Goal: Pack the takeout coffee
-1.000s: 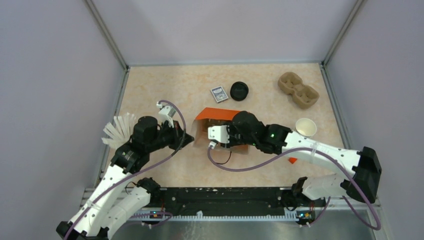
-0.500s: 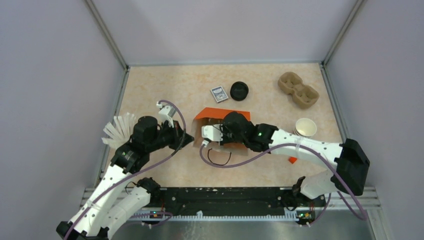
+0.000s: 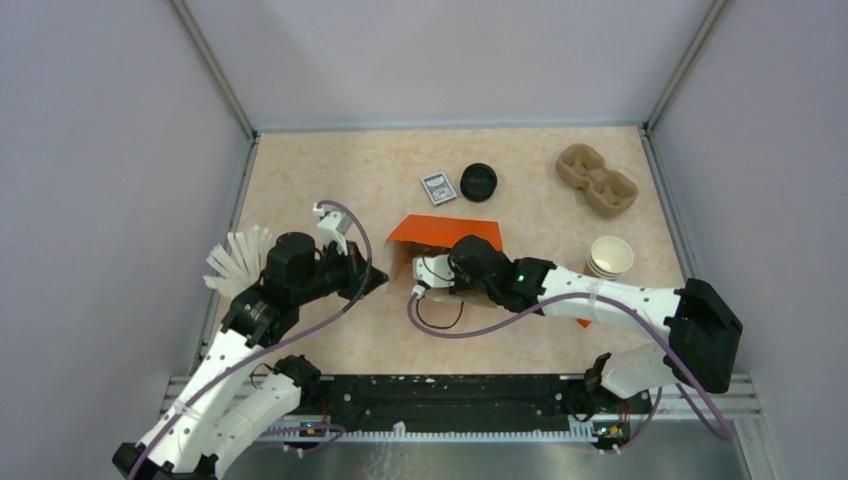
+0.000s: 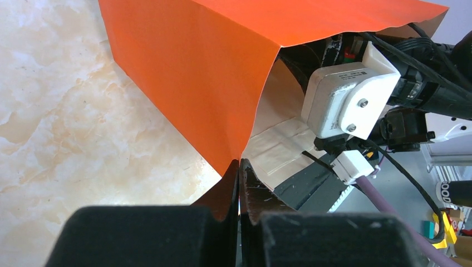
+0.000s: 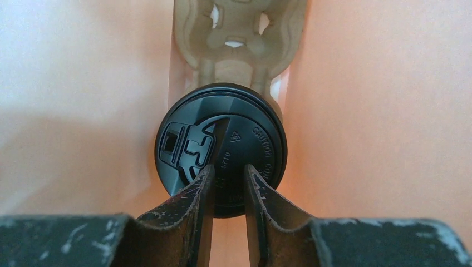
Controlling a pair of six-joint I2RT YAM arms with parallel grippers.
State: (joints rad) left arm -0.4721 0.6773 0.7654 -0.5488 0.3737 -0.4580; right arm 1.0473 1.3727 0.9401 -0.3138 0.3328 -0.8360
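Sitting lidded by a pulp carrier (image 5: 239,33) inside the orange bag (image 4: 189,72), takeout coffee (image 5: 222,150) is just ahead of right tool (image 5: 227,169), jaws a slit apart, grip on lid (image 5: 261,144) unclear; left tool (image 4: 239,167) clamped on bag rim. Light, crushable paper: grip sidewall under lid

a lab robot test cell: plain lilac-grey wall panels (image 3: 100,150) on slim metal corner posts (image 3: 213,70) box in a beige marble-patterned bench (image 3: 330,180), a black mounting rail (image 3: 450,396) along its near edge.

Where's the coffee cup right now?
Right wrist view: the takeout coffee, lidded, is inside the orange bag, next to a pulp carrier, ahead of the right gripper.
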